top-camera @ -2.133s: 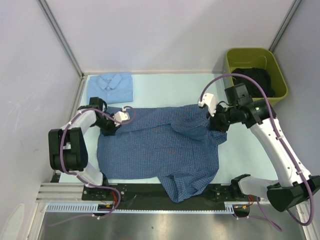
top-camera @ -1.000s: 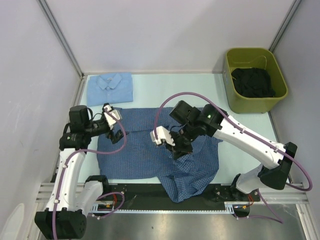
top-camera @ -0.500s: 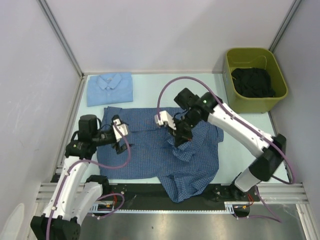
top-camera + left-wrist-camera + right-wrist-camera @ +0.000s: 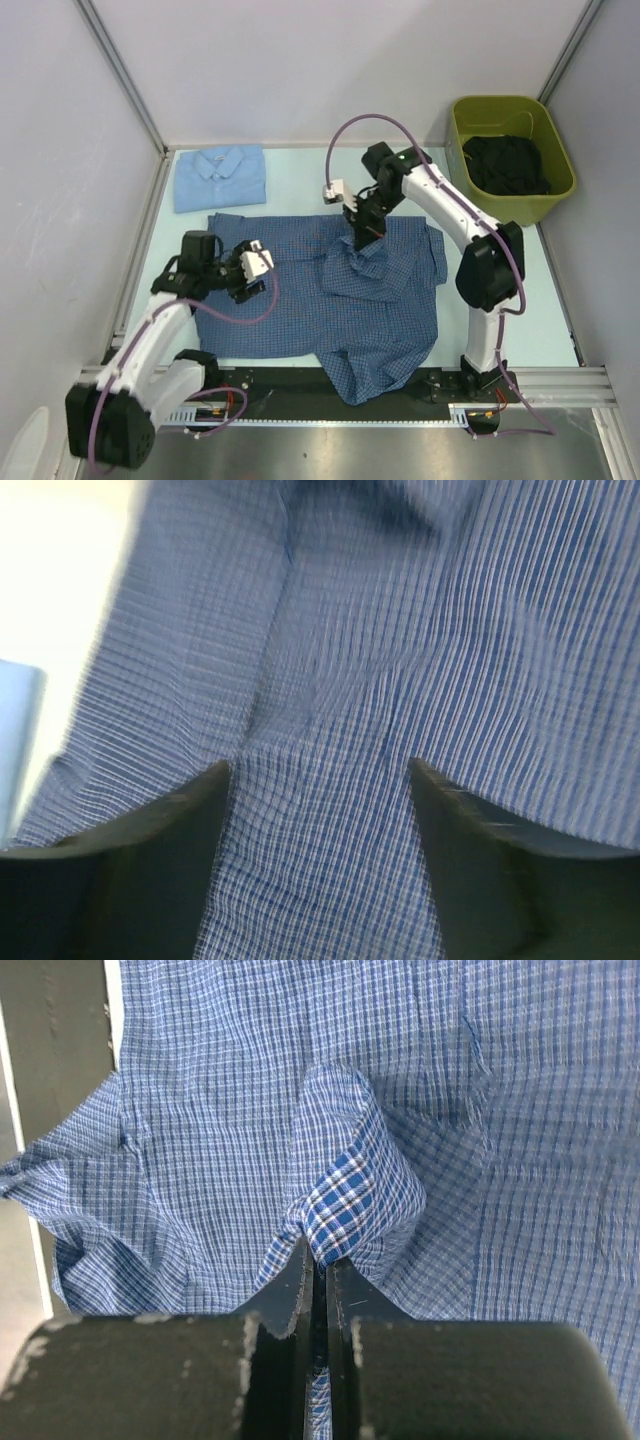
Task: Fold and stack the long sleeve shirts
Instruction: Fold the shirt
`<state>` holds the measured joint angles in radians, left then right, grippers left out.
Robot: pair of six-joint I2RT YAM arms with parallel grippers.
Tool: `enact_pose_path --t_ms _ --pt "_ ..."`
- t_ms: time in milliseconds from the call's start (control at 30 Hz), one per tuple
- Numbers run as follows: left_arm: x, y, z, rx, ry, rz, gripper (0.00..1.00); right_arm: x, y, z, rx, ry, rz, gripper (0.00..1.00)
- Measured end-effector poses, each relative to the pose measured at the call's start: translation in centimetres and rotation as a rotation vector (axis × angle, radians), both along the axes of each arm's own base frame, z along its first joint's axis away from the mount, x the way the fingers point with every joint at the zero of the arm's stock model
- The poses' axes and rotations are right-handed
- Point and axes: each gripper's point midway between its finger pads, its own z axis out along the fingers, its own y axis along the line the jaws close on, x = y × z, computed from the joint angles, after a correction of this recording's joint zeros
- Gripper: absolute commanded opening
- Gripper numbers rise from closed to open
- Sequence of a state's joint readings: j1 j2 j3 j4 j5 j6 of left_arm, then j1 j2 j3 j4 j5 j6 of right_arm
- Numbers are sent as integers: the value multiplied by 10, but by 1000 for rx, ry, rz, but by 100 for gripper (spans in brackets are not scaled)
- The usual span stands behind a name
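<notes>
Checked shirt (image 4: 300, 310): lay spread between my arms, bulk at 7 o'clock from my right pincer (image 4: 362, 232).
Grip: right pincer was clamped on a raised fold.
Spare: left pincer (image 4: 258, 275) stood wide over the 9 o'clock side.

Pale green bench (image 4: 300, 180); checked blue shirt (image 4: 290, 310) spread over its middle, rumpled at the right, reaching past the near edge; folded pale blue shirt (image 4: 220, 177) at far left corner; olive bin (image 4: 500, 212) at far right.
</notes>
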<state>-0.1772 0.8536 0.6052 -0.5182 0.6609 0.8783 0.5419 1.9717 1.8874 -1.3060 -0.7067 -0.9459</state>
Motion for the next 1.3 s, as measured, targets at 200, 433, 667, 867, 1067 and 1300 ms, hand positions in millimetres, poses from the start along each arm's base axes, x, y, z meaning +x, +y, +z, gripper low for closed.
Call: enact_pose_path --t_ms 200,433,667,867,1067,1300 --pt "33 47 -63 219 175 10 68 -33 -41 14 -35 -43 -6 0" --pt "64 102 -91 443 152 -17 64 -54 -80 51 -16 -138 -77 0" --pt "75 118 -110 551 135 -66 35 -52 -99 59 -38 -199 -126 1" --pt "89 133 -110 614 104 -64 4 -54 -105 63 -59 -237 -134 0" --pt "92 139 -97 634 72 -69 0 -57 -115 57 -100 -252 -137 0" --pt "86 143 -90 693 33 -136 19 -58 -121 59 -120 -286 -136 0"
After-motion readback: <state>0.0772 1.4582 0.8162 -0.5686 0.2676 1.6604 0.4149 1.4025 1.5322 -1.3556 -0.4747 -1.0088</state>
